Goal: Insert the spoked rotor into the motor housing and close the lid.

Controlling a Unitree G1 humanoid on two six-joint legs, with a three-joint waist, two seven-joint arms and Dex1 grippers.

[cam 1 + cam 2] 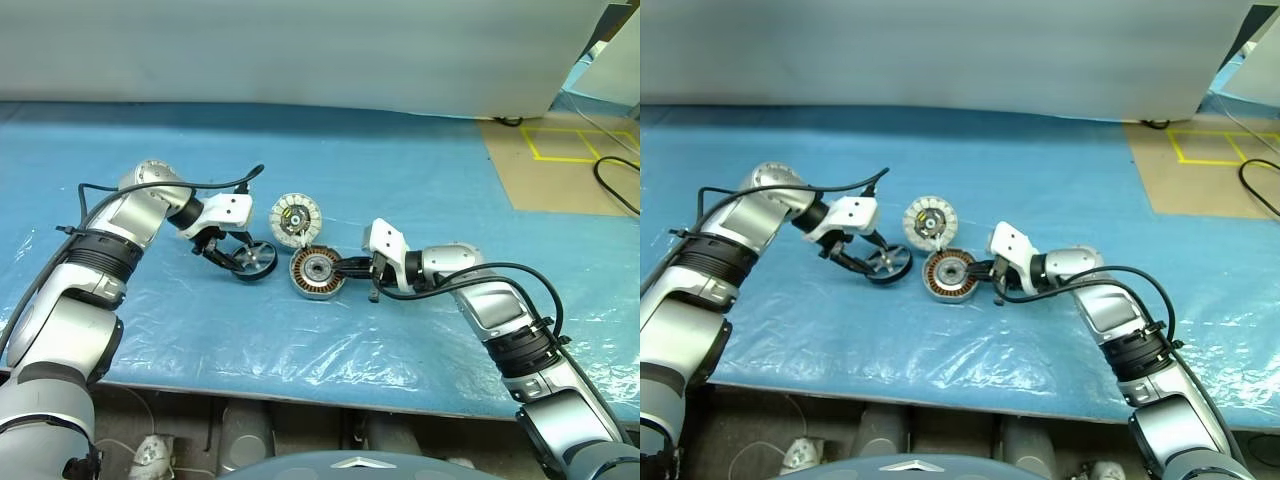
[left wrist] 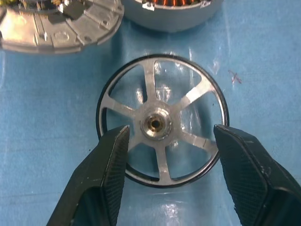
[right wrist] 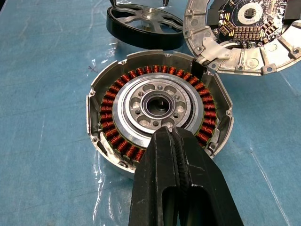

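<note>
The spoked rotor (image 2: 162,125), a black-rimmed wheel with silver spokes, lies on the blue table left of the motor housing (image 1: 318,272). My left gripper (image 1: 236,259) straddles it, and its fingers (image 2: 110,160) hover part open above it. The housing (image 3: 157,108) is an open metal cup with copper windings around a silver hub. My right gripper (image 3: 173,134) is shut, with its tip at the housing's hub. The lid (image 1: 295,220) lies just behind the housing, circuit face up, and touches its rim.
Wrinkled clear plastic covers the blue table (image 1: 420,170). Its front edge (image 1: 300,385) runs well below the parts. A brown board with yellow tape (image 1: 570,160) and a black cable (image 1: 615,185) lie at the far right. A white sheet closes off the back.
</note>
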